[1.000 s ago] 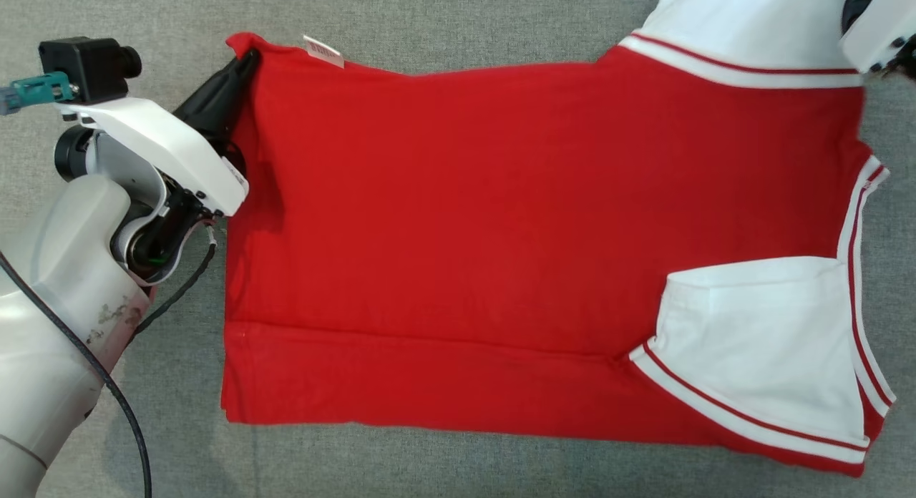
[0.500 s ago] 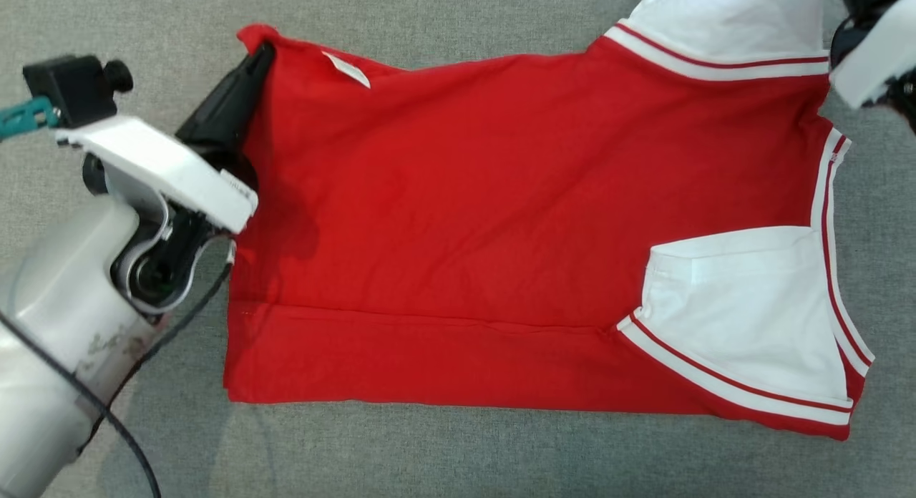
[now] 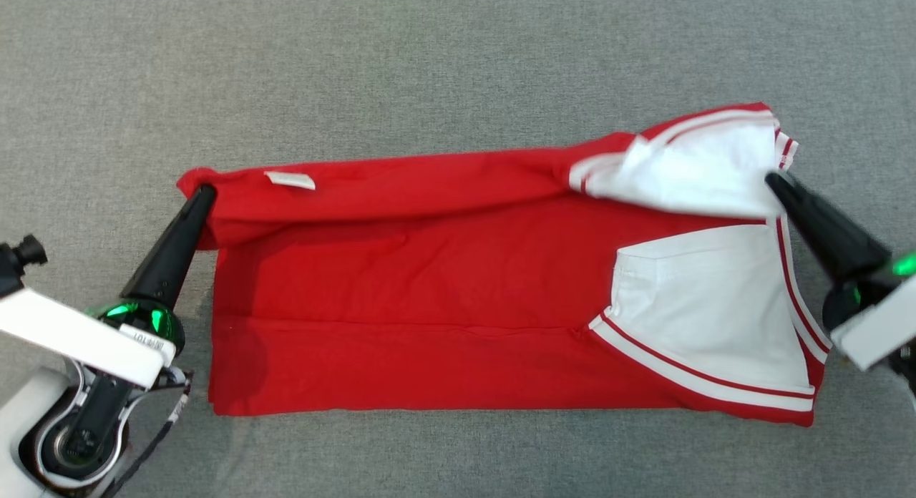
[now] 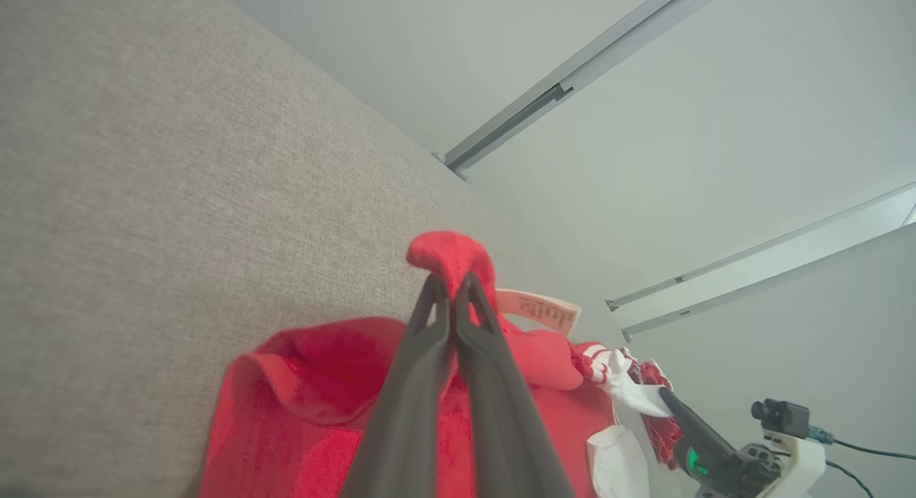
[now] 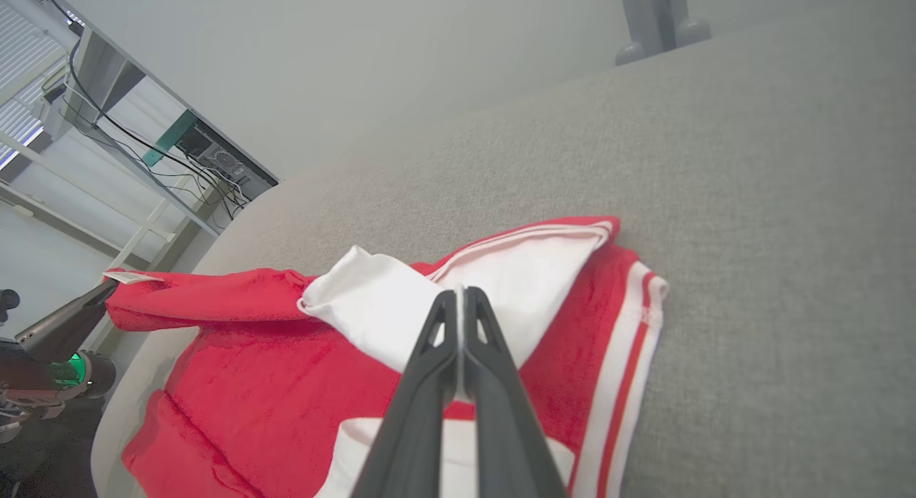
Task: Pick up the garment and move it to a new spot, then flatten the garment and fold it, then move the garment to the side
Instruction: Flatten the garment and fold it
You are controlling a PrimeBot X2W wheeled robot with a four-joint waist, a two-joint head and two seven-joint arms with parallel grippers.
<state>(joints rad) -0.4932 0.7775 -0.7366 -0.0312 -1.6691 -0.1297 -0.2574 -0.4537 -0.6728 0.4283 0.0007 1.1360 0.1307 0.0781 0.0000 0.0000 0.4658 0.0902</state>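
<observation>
Big grey fabric surface with the red, white-sleeved garment spread across the middle of it, far long edge lifted and curling over toward the near side. Left jaws are clamped tight on its far left corner, right jaws pinched on the white sleeve at the far right. A little white tag sits near the left corner.

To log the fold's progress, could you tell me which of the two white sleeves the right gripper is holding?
The far sleeve, lifted and crumpled, pinched in the right gripper; the near sleeve lies flat on the red shirt.
</observation>
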